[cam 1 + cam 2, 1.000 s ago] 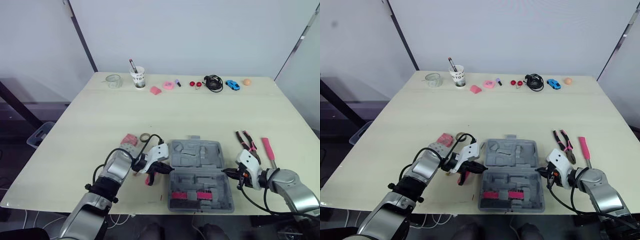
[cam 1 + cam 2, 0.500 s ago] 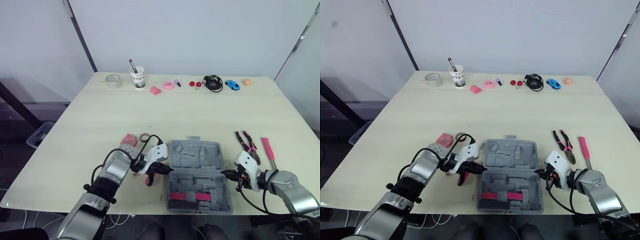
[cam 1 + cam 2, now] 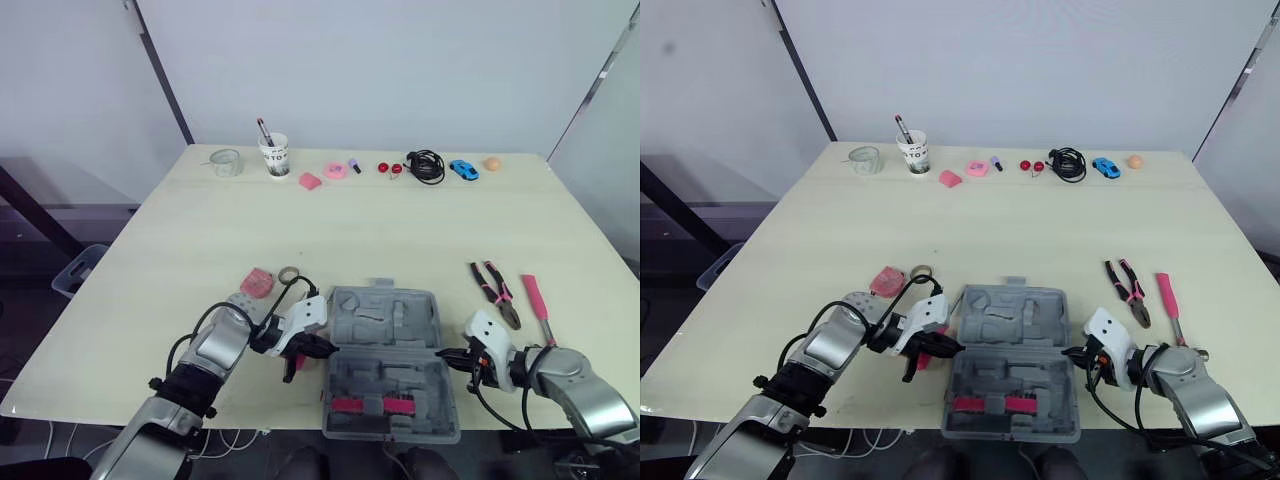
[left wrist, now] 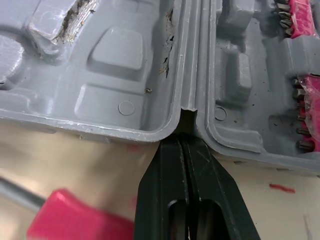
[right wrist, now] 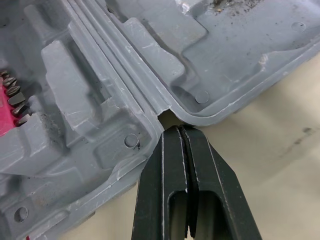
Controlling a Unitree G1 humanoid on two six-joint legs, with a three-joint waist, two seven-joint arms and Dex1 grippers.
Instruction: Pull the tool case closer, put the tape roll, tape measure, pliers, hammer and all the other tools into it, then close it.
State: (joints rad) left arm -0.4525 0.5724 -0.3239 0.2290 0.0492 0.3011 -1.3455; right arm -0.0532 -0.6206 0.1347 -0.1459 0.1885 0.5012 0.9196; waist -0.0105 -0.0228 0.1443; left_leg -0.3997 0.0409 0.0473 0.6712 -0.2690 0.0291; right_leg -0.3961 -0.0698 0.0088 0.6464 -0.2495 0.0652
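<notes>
So, left claw [image 4: 183, 137] and right claw [image 5: 180, 129], both pinched closed, have their tips at the tool case [image 3: 388, 335] hinge notches, one per side. Probably to drag it in straight.

Desk: pale desk [image 3: 400, 235], things along its far and near edges.
Near edge, middle: tool case [image 3: 390, 322] lying open, its 2 grey halves flat.
Left of case: tape roll [image 3: 289, 274] and pink tape measure [image 3: 256, 283] just beside each other; a pink-handled tool [image 4: 75, 220] near the case's side.
Right of case: pliers [image 3: 493, 287] and hammer [image 3: 537, 302] side by side.
Far edge, 1 row: glass jar [image 3: 227, 162], cup [image 3: 276, 157] with pens, 2 pink pieces [image 3: 311, 181], black cable [image 3: 428, 166], blue toy car [image 3: 464, 169], orange ball [image 3: 493, 163].
</notes>
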